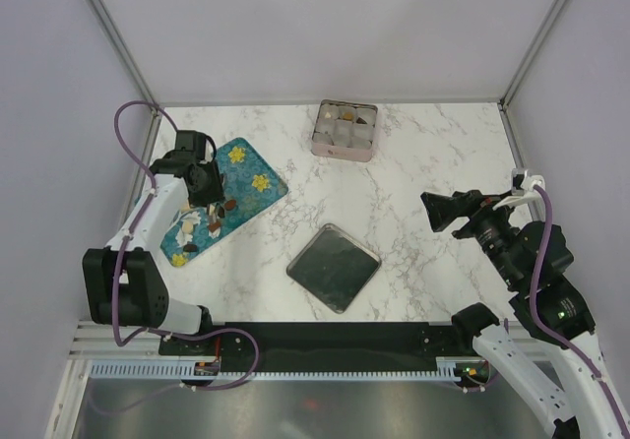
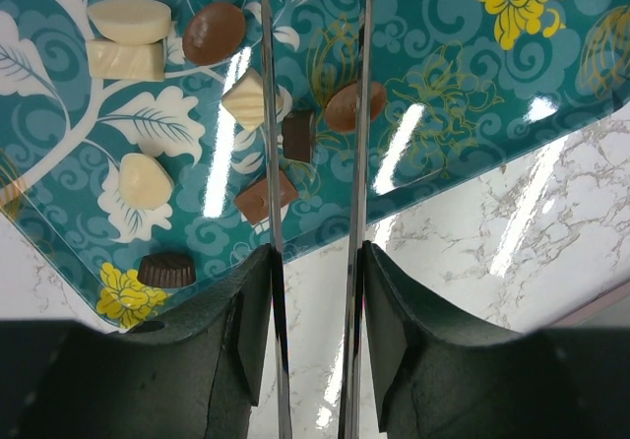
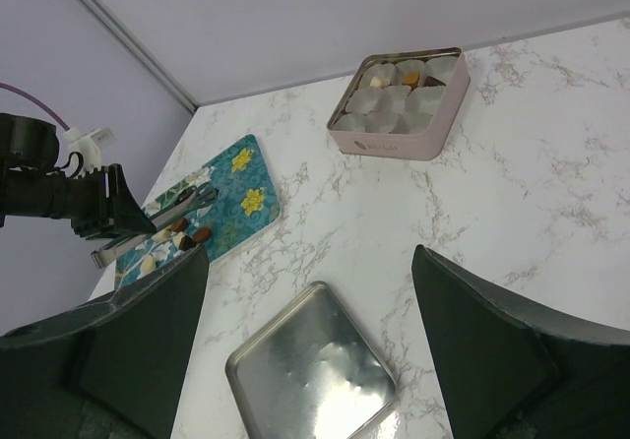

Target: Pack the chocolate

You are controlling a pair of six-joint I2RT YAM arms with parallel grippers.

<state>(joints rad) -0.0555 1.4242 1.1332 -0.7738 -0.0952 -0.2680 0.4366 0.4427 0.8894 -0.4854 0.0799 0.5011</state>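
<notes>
The chocolate (image 2: 214, 32) lies scattered on a teal flowered tray (image 2: 443, 94) at the left side of the desk (image 1: 423, 163), with a few pieces in the pink square tin (image 3: 394, 144). The left gripper (image 2: 317, 291) has its jaws closed on metal tongs (image 2: 357, 114), whose blades flank a dark square piece (image 2: 297, 136). The right gripper (image 3: 310, 262) hovers over the desk's right side, jaws wide apart and empty.

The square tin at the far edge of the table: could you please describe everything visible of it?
The square tin is pale pink, metal-looking, with rounded corners and no lid on. It sits flat on the marble table near the far edge. Inside, pale paper cups form a grid; a few hold chocolate. Nothing else touches it.
</notes>
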